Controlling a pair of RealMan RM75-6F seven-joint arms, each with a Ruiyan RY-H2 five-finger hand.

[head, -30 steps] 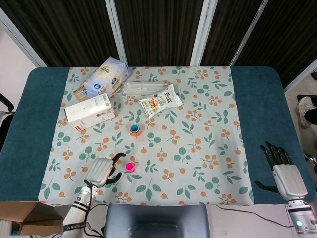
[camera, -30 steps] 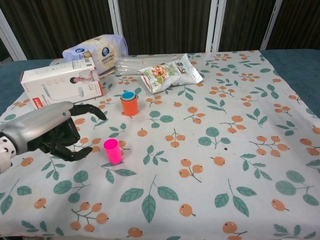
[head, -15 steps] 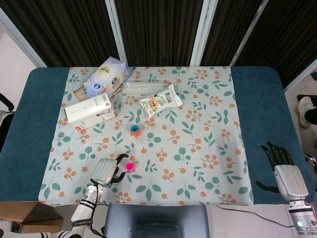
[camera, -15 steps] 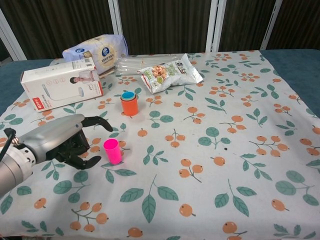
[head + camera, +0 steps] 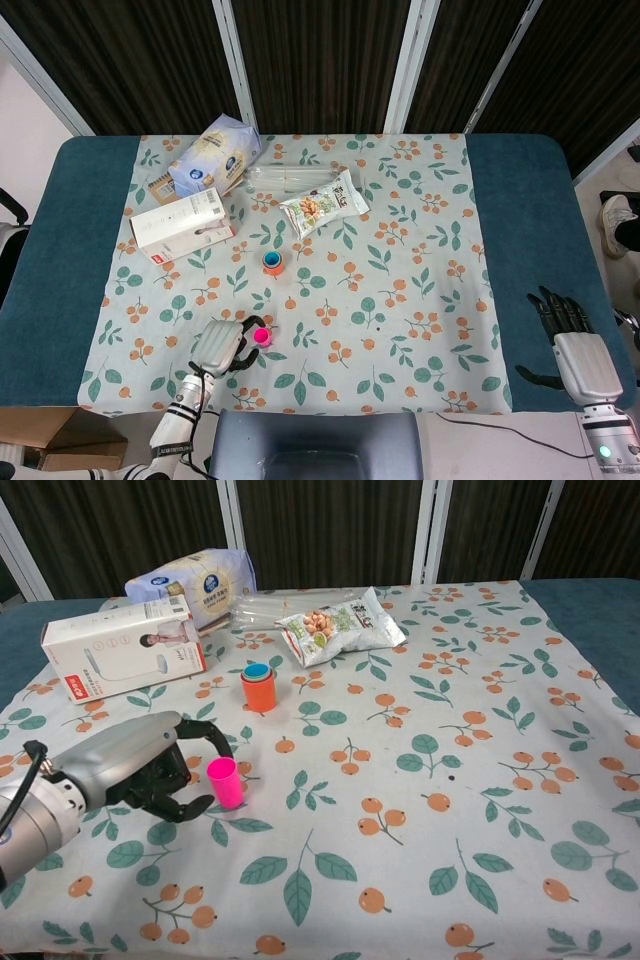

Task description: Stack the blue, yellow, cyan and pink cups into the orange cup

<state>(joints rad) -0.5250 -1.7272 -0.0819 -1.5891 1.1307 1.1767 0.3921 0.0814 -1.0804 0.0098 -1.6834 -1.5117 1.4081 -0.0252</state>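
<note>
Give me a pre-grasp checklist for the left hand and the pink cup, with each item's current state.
1. Pink cup upright on the cloth: ok.
2. Left hand beside the cup, fingers curved toward it: ok.
3. Fingers closed on the cup: not ok; a gap shows in the chest view.
4. Orange cup upright, a cyan rim showing inside: ok.
5. Blue and yellow cups already nested in it: cannot tell.
6. Right hand parked at the table's edge, away from the path: ok.
</note>
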